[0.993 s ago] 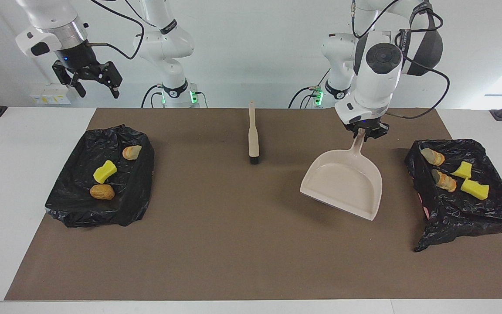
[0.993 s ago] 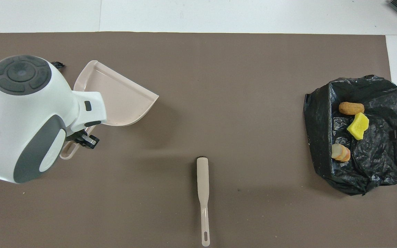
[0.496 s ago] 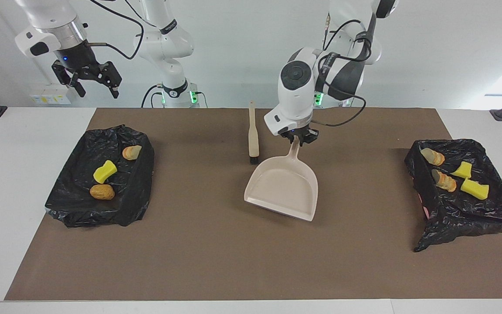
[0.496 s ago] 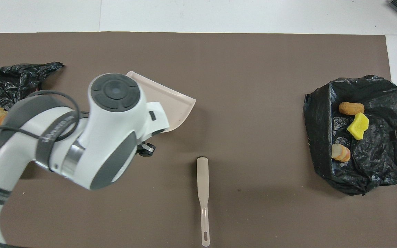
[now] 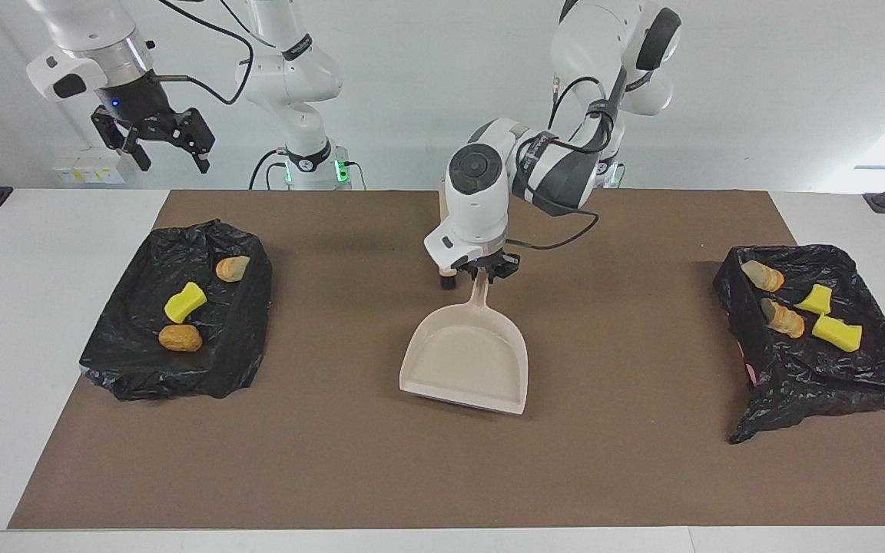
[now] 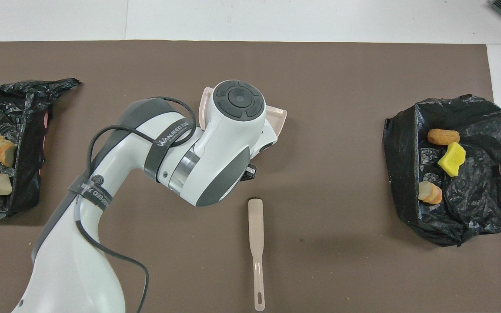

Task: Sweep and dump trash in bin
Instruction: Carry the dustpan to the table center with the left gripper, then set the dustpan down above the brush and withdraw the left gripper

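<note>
Brown mat [image 5: 381, 461] | left hand [image 5: 483, 275] grips dustpan [image 5: 467, 361] handle | right hand [image 5: 152, 137] open

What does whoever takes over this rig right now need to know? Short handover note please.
Left gripper: shut on the dustpan handle, pan empty, mid-mat.
Right gripper: open, raised, waiting above the table's right-arm end.
Brush: lying on the mat, nearer the robots than the pan.
Trash: three pieces in the right-arm-end bin, four in the left-arm-end bin.
Done: no trash visible on the mat.
Left: probably set the dustpan down.
</note>
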Motion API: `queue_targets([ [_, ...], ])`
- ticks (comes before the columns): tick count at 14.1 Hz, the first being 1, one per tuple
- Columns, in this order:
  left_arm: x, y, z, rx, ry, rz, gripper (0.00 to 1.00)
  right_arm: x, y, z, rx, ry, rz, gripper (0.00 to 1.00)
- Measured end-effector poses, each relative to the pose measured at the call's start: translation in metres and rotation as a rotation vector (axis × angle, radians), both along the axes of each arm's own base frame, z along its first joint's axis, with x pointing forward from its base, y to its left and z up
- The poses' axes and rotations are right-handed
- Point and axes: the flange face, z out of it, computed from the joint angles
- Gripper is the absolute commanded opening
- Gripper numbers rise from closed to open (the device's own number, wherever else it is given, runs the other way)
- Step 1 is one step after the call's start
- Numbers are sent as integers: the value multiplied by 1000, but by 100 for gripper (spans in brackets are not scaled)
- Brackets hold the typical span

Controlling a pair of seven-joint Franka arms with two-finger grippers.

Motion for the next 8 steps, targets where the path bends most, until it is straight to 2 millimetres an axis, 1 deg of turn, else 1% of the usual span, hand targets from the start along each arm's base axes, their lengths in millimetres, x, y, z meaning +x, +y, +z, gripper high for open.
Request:
queue_targets([
  [2, 1, -17, -18, -5, -8, 15, 0, 0, -1, 0, 0, 1, -3, 100],
  [4, -4, -27, -27, -9, -3, 14, 0, 0, -2, 0, 1, 2, -3, 100],
  [5, -8, -33, -30, -16, -3, 20, 22, 0, -2, 0, 1, 2, -3, 100],
  [6, -11, -38, -31, -22, -9, 27, 80, 0, -1, 0, 0, 2, -2, 100],
  [7, -12, -41, -32, -26, -15, 26, 100, 0, -1, 0, 0, 2, -2, 100],
  [8, -12, -42, -31, -31, -22, 31, 100, 0, -1, 0, 0, 2, -2, 100],
])
